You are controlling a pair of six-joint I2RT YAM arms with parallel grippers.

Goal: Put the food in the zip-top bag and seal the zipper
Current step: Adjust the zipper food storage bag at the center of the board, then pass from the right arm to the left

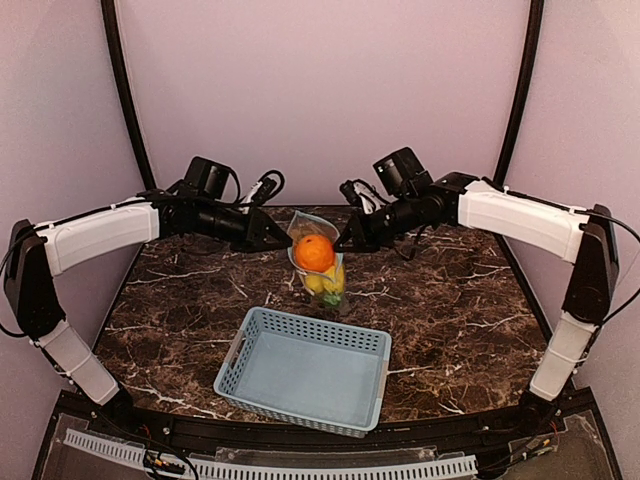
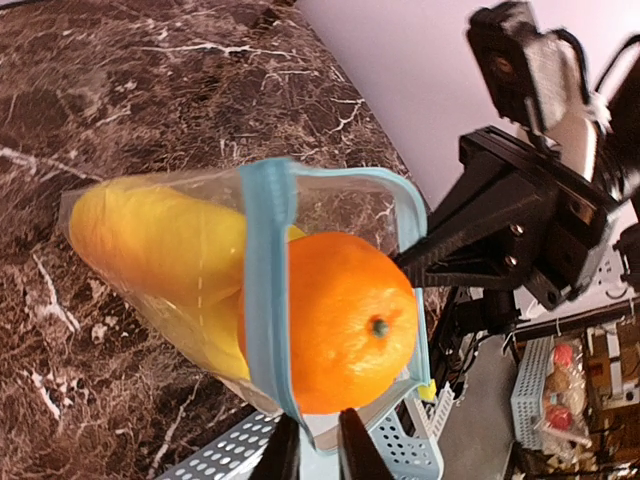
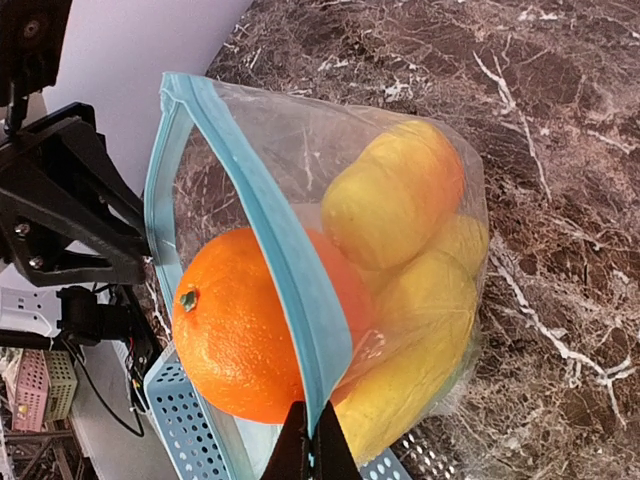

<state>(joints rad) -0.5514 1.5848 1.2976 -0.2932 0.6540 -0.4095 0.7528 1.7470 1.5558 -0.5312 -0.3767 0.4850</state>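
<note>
Though open, zip-top bag [image 3: 300, 150] in right gripper [image 3: 309, 442]

Right gripper [image 3: 310, 425] fingers are cut off at the view's lower edge, as is the basket [image 3: 185, 425] either side of them; the zipper [image 3: 285, 270] ahead of them hides part of the orange [image 3: 235, 330].

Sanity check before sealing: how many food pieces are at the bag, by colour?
orange fruit: 1
yellow fruits: 2
green piece: 1 (faint, top view only)
Total: 4
</note>
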